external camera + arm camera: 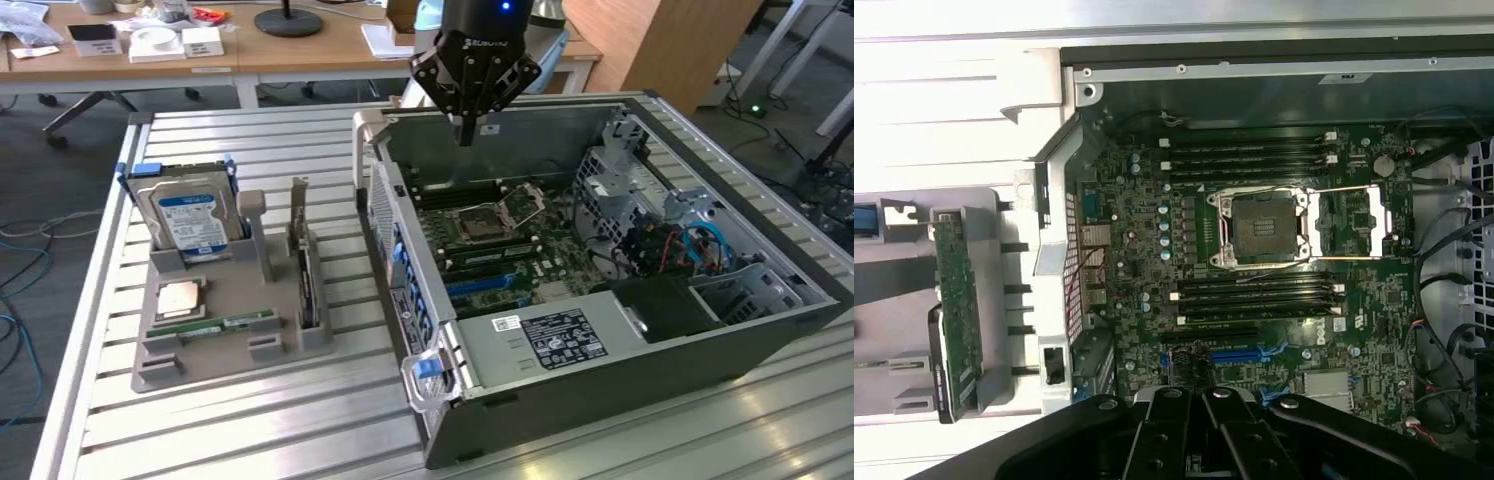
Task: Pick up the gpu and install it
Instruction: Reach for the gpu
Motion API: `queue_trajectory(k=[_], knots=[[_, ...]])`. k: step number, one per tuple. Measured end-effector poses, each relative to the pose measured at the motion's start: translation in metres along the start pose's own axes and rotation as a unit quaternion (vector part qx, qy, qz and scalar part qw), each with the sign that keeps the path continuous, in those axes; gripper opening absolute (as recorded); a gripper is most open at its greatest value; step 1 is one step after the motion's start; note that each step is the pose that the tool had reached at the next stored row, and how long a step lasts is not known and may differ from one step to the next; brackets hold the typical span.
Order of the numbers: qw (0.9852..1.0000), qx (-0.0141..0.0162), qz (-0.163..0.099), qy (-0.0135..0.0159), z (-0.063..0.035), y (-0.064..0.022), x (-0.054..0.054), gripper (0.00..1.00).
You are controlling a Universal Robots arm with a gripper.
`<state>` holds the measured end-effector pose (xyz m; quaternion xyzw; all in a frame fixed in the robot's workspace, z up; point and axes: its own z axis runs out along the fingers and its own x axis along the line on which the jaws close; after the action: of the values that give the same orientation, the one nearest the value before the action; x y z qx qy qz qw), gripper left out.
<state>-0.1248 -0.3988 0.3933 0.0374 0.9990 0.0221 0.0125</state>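
Observation:
The gpu (306, 282) stands on its edge in a slot of the grey holder (227, 350), at the exterior view's left of the open computer case (601, 390). In the wrist view the gpu (955, 312) shows its green board and a dark lower end. My gripper (466, 135) hangs above the inside of the case, over the motherboard (501, 250), well apart from the gpu. Its fingers are shut together with nothing between them. My gripper (1204, 425) looks down on the motherboard (1134, 290) with its blue slot (1239, 355) close by.
The holder also carries a silver hard drive with a blue label (187, 215), a processor chip (180, 298) and a RAM stick (230, 324). An open processor socket (1264, 228) sits mid-board. Cables and drive bays (681, 245) crowd the case's right end. Desks stand behind.

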Motion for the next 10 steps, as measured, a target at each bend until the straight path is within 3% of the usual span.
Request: queue_trajectory(k=[10], knots=[[1.0000,0.0000,0.000,0.0000,-0.0002,-0.0005,0.0064,0.11]])
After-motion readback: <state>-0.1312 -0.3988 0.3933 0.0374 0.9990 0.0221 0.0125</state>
